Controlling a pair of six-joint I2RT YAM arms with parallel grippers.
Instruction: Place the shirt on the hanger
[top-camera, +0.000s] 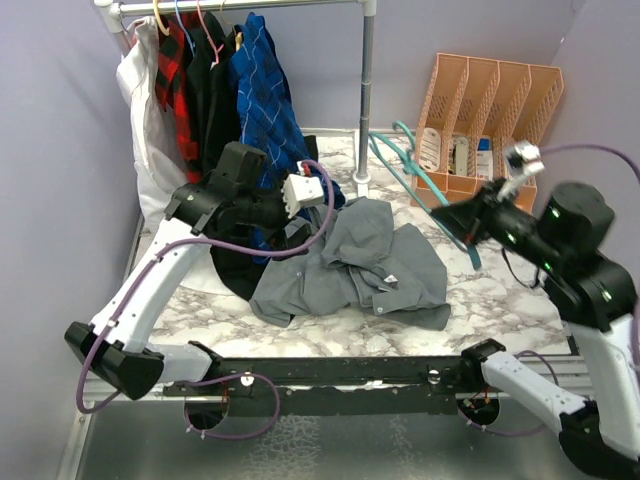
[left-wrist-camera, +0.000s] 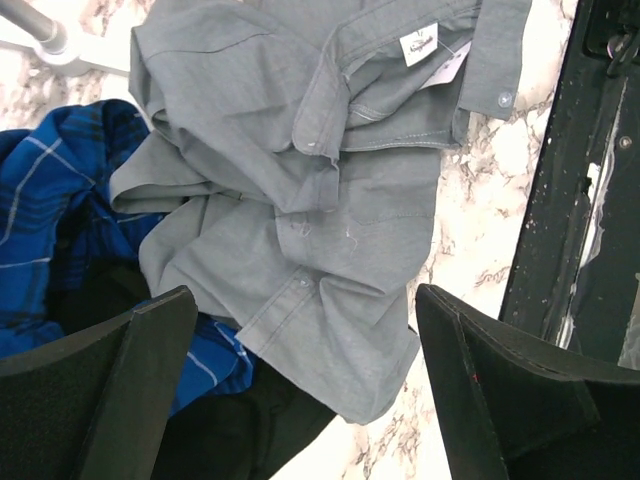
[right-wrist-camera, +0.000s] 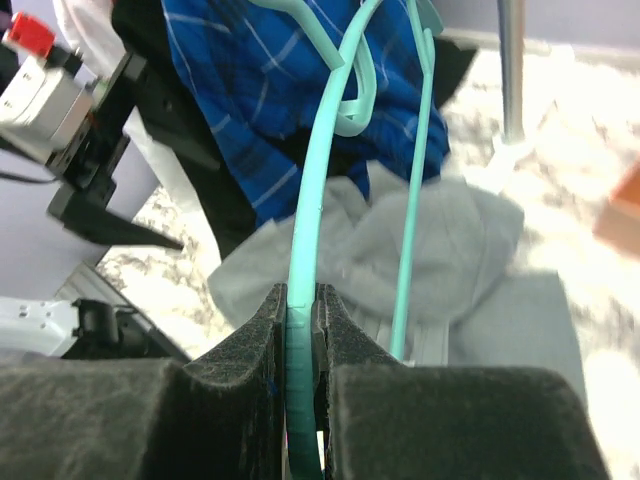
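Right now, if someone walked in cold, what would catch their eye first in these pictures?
The crumpled grey shirt lies mid-way across the marble table, with the teal hanger pinched in the right tool just right of it. The left tool hangs open above the shirt, next to a blue plaid shirt on the back-left rail.

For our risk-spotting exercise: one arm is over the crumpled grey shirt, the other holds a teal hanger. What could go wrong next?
The open left gripper hovers where the shirt meets the blue plaid shirt; it might pinch both. The right gripper grips the hanger by one thin bar, so it could swivel.
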